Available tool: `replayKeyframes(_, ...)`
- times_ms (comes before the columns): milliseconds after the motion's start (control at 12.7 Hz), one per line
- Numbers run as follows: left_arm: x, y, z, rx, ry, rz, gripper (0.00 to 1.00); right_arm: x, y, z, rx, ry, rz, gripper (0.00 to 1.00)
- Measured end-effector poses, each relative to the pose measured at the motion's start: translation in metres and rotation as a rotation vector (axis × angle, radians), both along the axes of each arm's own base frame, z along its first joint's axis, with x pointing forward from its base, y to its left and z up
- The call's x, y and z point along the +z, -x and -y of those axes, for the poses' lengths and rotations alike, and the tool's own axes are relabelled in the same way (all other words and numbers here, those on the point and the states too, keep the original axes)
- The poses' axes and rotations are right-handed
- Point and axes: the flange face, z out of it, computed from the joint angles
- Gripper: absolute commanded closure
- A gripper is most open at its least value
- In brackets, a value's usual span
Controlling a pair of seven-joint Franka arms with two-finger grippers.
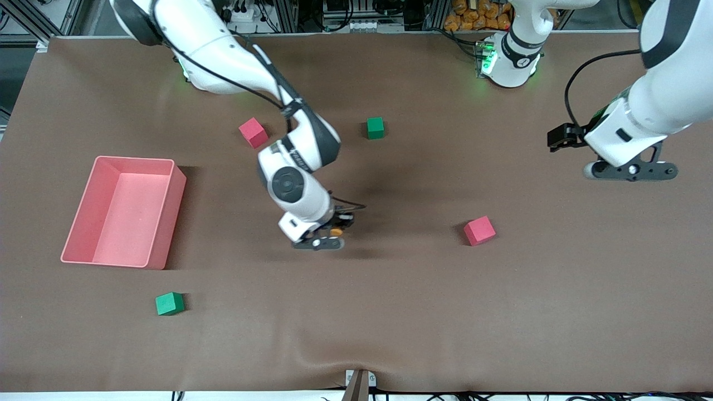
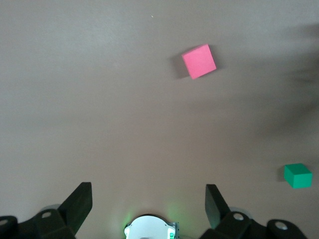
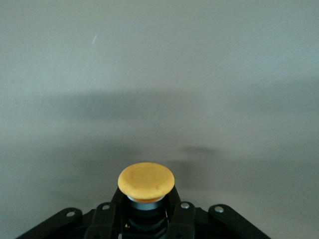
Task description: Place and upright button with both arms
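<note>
My right gripper [image 1: 327, 238] is shut on the button [image 1: 336, 230], low over the middle of the brown table. In the right wrist view the button's round orange cap [image 3: 146, 181] sticks out past the fingers [image 3: 105, 219], which clamp its black body from both sides. My left gripper [image 1: 632, 170] hangs open and holds nothing, raised over the left arm's end of the table. The left wrist view shows its two black fingertips [image 2: 79, 201] wide apart, with the white base of a robot arm showing between them.
A pink bin [image 1: 83, 211] sits toward the right arm's end. One red cube [image 1: 479, 230] lies between the two grippers, another red cube [image 1: 253, 132] and a green cube [image 1: 375, 127] lie nearer the bases, and a second green cube [image 1: 169, 303] lies nearer the camera.
</note>
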Motion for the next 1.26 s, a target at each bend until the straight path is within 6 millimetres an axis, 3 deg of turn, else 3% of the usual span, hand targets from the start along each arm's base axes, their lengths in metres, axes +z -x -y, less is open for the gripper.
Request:
replayKeyframes(79,-0.012,-0.003,0.006,-0.010,0.001,-0.021,0.00,-0.014,0.011,-0.018,0.012,-0.004,0.008,1.00)
replayKeyframes(158,-0.025,-0.006,0.015,-0.023,0.006,-0.046,0.00,-0.027,0.021,-0.033,0.011,-0.009,0.018,0.89)
replayKeyframes(237,-0.041,-0.009,0.024,-0.032,0.019,-0.077,0.00,-0.038,0.029,-0.043,0.010,-0.011,0.020,0.01)
replayKeyframes(315,-0.058,-0.013,0.031,-0.034,0.040,-0.112,0.00,-0.044,0.034,-0.049,0.010,-0.008,0.018,0.00)
replayKeyframes(552,-0.103,-0.025,0.040,-0.021,0.098,-0.195,0.00,-0.036,0.027,-0.050,0.014,-0.006,0.046,0.00)
replayKeyframes(789,-0.130,-0.031,0.060,-0.042,0.112,-0.227,0.00,-0.007,0.001,-0.032,0.039,0.071,0.093,0.00)
replayKeyframes(1025,-0.160,-0.031,0.123,-0.047,0.092,-0.214,0.00,0.052,-0.056,0.033,0.037,0.174,0.062,0.00)
replayKeyframes(1262,-0.191,-0.027,0.197,-0.038,0.075,-0.183,0.00,0.116,-0.110,0.149,-0.073,0.194,-0.002,0.00)
